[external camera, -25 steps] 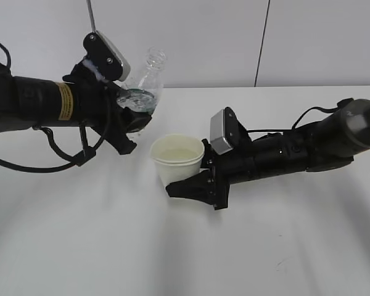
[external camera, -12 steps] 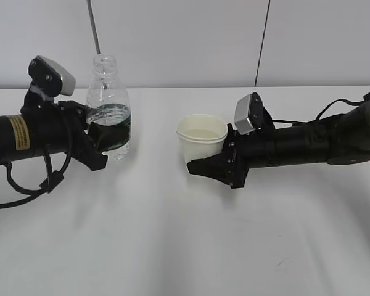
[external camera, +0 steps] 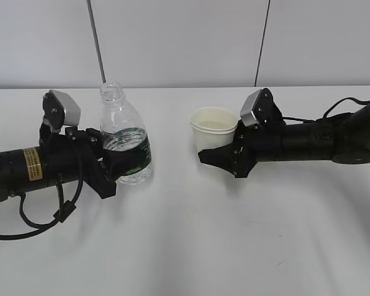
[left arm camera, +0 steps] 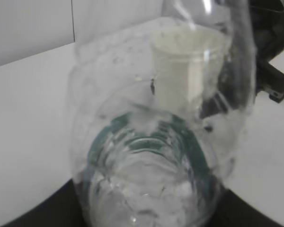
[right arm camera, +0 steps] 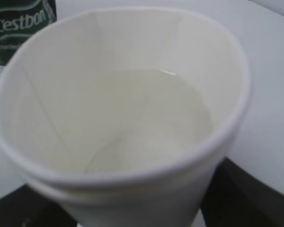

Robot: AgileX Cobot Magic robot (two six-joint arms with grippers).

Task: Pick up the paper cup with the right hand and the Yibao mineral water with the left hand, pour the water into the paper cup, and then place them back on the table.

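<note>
The Yibao mineral water [external camera: 124, 139] stands upright and uncapped at the left of the white table [external camera: 185, 246], with some water in its lower part. My left gripper [external camera: 120, 165] is shut on the bottle at its green label band. In the left wrist view the bottle [left arm camera: 146, 156] fills the frame. The paper cup [external camera: 213, 126] is upright at centre right, and my right gripper [external camera: 211, 148] is shut around its lower half. I cannot tell whether the cup's base touches the table. In the right wrist view the cup [right arm camera: 123, 118] holds water [right arm camera: 151, 123].
Both arms lie low and nearly level across the table, pointing inward with a gap between bottle and cup. Black cables [external camera: 43, 216] loop under the left arm. A grey wall with vertical seams closes the far edge.
The bottle went from tilted and raised to upright and low on the left. The cup moved right and back, away from the bottle. Only the left arm came down with its load.
</note>
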